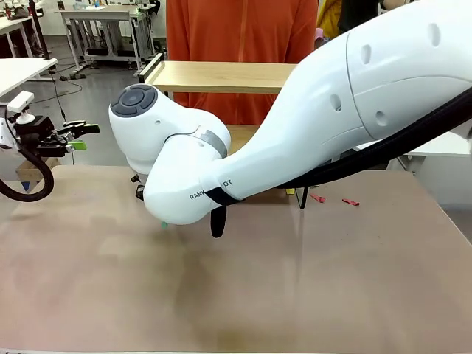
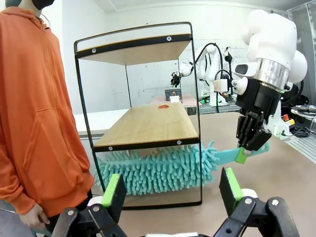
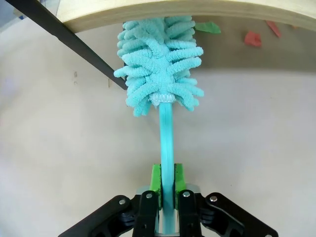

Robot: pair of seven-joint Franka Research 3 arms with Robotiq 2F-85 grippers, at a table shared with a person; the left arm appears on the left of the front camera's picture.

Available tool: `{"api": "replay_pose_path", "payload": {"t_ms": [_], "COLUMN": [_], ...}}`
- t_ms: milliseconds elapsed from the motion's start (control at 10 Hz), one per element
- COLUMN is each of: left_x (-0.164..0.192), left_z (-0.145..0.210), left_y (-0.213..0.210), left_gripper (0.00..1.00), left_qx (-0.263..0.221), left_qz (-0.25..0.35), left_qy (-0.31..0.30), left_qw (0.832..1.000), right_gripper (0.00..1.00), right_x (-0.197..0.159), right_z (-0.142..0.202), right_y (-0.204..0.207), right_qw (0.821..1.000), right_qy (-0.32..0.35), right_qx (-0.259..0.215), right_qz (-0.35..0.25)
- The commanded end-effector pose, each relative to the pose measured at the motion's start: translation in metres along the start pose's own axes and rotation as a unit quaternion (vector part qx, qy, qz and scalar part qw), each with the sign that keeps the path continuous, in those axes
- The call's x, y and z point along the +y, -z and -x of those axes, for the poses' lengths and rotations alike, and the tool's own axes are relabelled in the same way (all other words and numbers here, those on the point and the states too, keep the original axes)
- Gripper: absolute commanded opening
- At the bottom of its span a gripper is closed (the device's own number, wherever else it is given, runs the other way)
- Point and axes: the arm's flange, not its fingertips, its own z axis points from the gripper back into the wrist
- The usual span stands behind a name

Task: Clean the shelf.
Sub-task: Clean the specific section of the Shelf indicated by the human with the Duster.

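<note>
Left wrist view, shelf (image 2: 148, 126): upright at the far side of the table (image 2: 276, 187), just beside the person (image 2: 34, 98) in orange; two wooden boards in a thin black frame.
Duster (image 2: 158, 170): teal fluffy head lying under the lower board, between board and tabletop; handle sticking out past the frame post toward the right arm. Judged placed there to sweep the space beneath the board.
Right gripper (image 2: 252, 143): clamped on the end of the handle, fingers slanting down; low hold judged chosen so that the head slides in below the board.
Left gripper (image 2: 170, 185): jaws wide apart, nothing between them; well apart from the shelf and aimed at it, judged parked to leave room.
Scraps (image 1: 350, 201): small red bits on the tabletop near the shelf's foot; not yet cleared.
Step in hand: sweep beneath the lower tier, as judged.
</note>
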Motion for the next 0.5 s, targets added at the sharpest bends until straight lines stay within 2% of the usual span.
{"api": "replay_pose_path", "payload": {"t_ms": [0,400], "left_x": [0.0,0.0], "left_z": [-0.003,-0.003], "left_y": [0.002,0.002], "left_gripper": [1.0,1.0], "left_qx": [-0.002,-0.002], "left_qz": [0.002,0.002], "left_qy": [0.003,0.003], "left_qw": [1.0,1.0], "right_gripper": [0.13,0.13], "right_x": [0.006,0.008], "right_z": [0.002,0.001], "right_y": [0.011,0.037], "right_qw": [1.0,0.999], "right_qy": [0.002,-0.02], "right_qx": [-0.019,0.031], "right_qz": [-0.007,-0.006]}}
